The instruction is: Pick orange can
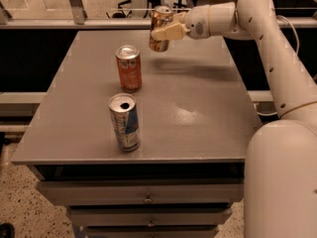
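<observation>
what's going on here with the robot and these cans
A one-armed robot is reaching across a grey table, and its gripper is closed around the orange can near the table's far edge. The can is lifted, not only gripped. Two other cans stand untouched nearer the front: a red-orange can and, in front of it, a taller silver-and-blue can with its top open.
</observation>
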Action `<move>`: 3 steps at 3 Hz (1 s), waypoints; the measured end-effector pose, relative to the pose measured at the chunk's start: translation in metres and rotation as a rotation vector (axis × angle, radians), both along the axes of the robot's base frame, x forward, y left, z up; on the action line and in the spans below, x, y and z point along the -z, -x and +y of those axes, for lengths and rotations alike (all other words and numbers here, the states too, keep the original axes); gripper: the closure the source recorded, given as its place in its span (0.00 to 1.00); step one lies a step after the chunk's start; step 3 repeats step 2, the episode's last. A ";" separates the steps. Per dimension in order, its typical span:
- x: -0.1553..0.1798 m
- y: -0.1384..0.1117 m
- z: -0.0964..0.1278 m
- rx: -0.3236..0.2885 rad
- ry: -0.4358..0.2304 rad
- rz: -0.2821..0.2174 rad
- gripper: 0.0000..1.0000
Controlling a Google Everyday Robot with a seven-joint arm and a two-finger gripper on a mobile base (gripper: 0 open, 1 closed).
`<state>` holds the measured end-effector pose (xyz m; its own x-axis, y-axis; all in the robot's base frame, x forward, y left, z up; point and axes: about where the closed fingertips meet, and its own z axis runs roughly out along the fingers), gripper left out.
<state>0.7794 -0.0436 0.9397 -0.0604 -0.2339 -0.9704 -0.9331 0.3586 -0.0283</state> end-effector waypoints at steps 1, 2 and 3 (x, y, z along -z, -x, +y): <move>-0.014 0.063 -0.005 -0.131 -0.037 0.051 1.00; -0.009 0.067 -0.001 -0.147 -0.034 0.063 1.00; -0.009 0.067 -0.001 -0.147 -0.034 0.063 1.00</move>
